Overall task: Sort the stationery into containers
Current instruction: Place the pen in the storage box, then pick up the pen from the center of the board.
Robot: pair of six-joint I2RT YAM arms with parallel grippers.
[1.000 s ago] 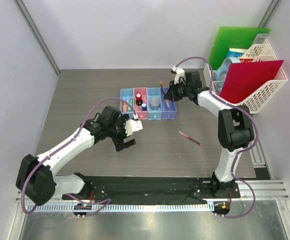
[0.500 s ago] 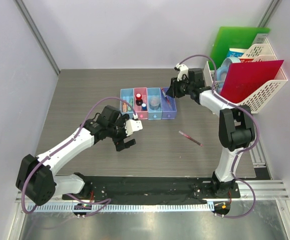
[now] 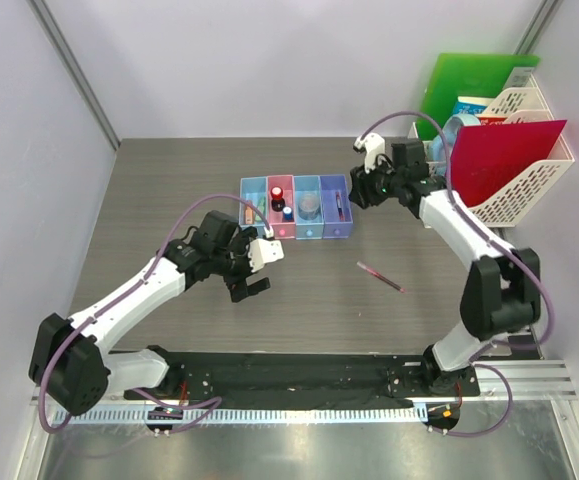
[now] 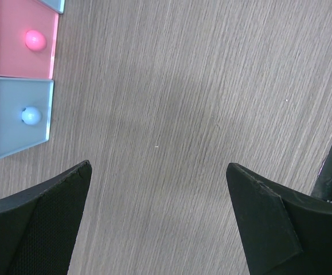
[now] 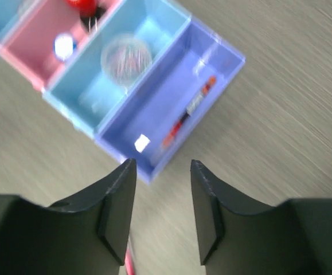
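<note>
Right gripper (image 5: 163, 165) hangs above the purple-blue bin (image 5: 148, 114), fingers apart with nothing between them, and a dark-red pen (image 5: 187, 112) lies inside that bin. Second pen (image 3: 380, 277) is out on the table (image 3: 169, 200), well apart from the bins. Left gripper (image 4: 158, 167) is spread wide and empty, near the light blue end bin (image 4: 11, 134).

A gray wooden table (image 3: 169, 200) fills most of the view. At the far right stands a white rack (image 3: 534, 195) with holes in its sides. A red folder (image 3: 499, 160) leans in it. A green folder (image 3: 469, 85) stands at the back. A pale blue ring (image 3: 459, 128) peeks out between them.
</note>
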